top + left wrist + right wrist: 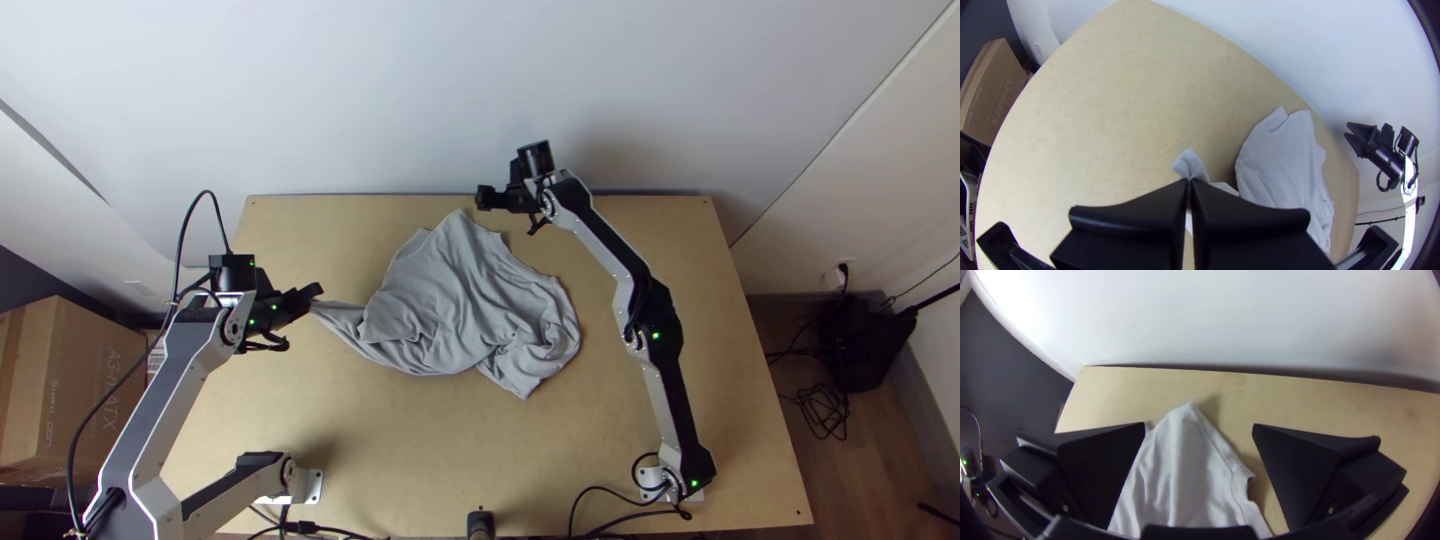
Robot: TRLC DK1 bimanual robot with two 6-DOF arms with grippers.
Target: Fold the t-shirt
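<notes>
T-shirt (450, 290) lies rumpled on the tabletop (400, 450), its drawn-out end (338, 314) pinched by the left tool (1190, 182); the right tool (1199, 425) hangs spread near the far corner (459, 220). Straightening seems in hand; next, grip that corner.

T-shirt (450, 285): light grey, loosely spread, wrinkled throughout
Table (400, 440): shirt lies across its middle and far part
Far corner (459, 222): pointed, near the table's far edge
Left end (338, 314): drawn narrow, its tip clamped in the left gripper (317, 292)
Right end (545, 345): bunched, creased, one corner pointing nearward
</notes>
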